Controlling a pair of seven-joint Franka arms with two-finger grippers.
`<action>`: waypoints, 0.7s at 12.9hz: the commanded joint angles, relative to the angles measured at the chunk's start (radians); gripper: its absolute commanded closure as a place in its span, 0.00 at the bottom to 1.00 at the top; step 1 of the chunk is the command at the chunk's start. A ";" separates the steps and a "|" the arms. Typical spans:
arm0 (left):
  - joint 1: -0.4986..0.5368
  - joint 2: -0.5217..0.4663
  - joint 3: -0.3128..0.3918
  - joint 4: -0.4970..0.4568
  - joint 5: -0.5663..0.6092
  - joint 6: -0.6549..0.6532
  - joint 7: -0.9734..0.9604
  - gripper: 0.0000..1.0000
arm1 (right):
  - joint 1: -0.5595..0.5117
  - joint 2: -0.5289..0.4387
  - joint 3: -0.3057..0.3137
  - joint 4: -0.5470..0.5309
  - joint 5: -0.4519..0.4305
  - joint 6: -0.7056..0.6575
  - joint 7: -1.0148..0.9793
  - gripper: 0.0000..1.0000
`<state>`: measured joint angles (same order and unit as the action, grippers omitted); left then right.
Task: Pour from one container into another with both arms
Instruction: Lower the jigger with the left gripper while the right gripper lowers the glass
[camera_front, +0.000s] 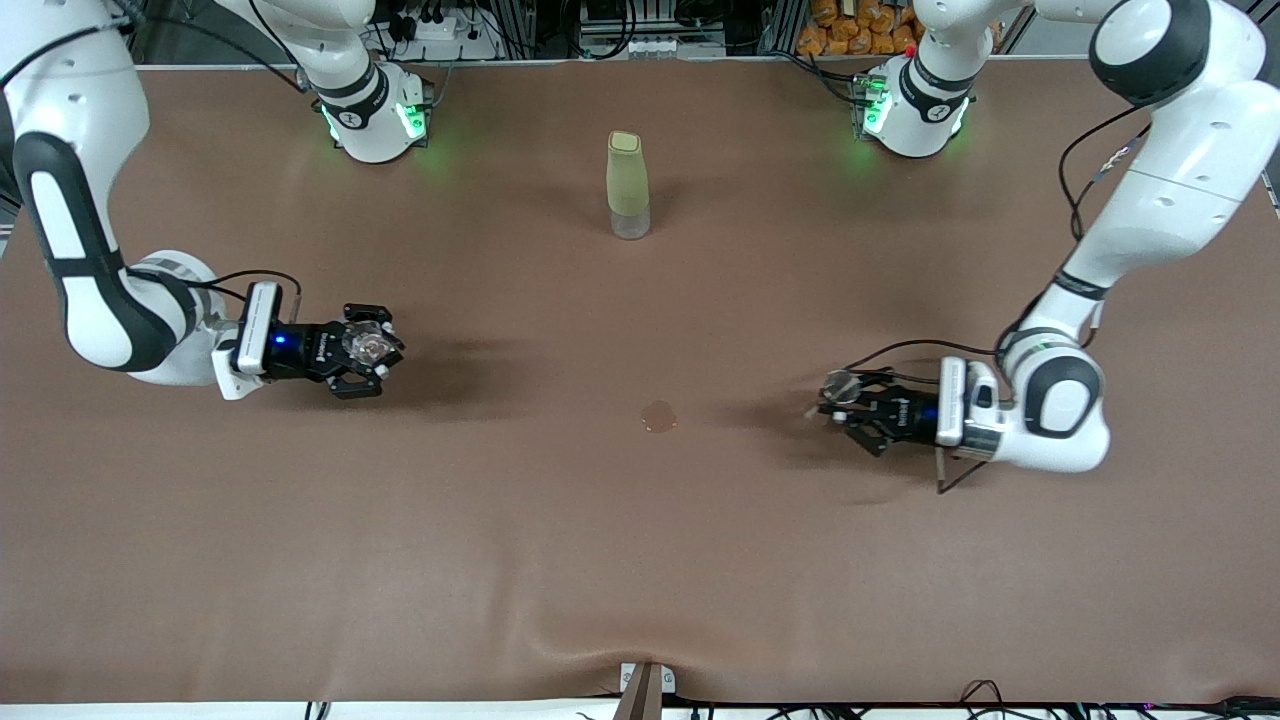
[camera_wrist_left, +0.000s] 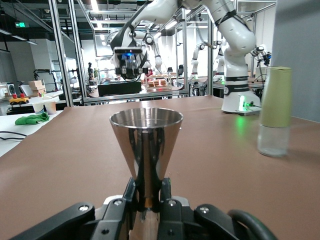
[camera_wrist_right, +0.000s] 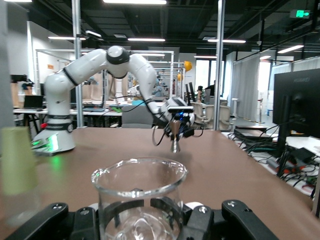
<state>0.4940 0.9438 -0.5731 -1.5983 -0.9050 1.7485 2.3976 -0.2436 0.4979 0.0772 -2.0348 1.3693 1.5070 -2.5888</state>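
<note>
So both arms were loaded up and well apart over the table (camera_front: 640, 560) at this point. The right gripper (camera_front: 365, 350) was clamped on the glass (camera_front: 367, 345), held upright toward the right arm's end of the table, and the left gripper (camera_front: 850, 400) was clamped on the jigger (camera_front: 840, 385) at its narrow waist, upright too, toward the left arm's end. From the right wrist view the glass (camera_wrist_right: 137, 200) stood mouth up with the jigger (camera_wrist_right: 175, 142) straight ahead of it, and the left wrist view showed the same thing mirrored: jigger (camera_wrist_left: 146, 150) cup open upward, the other gripper dead ahead. So the whole thing hinged on that line between them running along the table's length, with the gap widening (the left gripper looked nearer the middle than the right, I'd say). My guess was both were moving back out from the centre, away from the small round mark (camera_front: 658, 416), to set the glass and the jigger down. The green bottle (camera_front: 628, 185) stood near the bases, out of that path.
</note>
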 joint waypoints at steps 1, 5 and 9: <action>0.104 -0.017 -0.007 -0.015 0.064 -0.052 -0.017 1.00 | -0.013 0.112 -0.043 0.013 -0.038 -0.050 -0.111 1.00; 0.211 -0.017 0.062 -0.009 0.110 -0.099 -0.017 1.00 | -0.008 0.221 -0.103 0.011 -0.039 -0.045 -0.208 1.00; 0.213 -0.004 0.168 0.051 0.101 -0.141 -0.006 1.00 | -0.008 0.280 -0.128 0.013 -0.038 0.002 -0.264 1.00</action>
<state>0.7198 0.9439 -0.4284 -1.5651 -0.8055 1.6302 2.3958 -0.2484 0.7498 -0.0438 -2.0347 1.3477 1.4986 -2.7433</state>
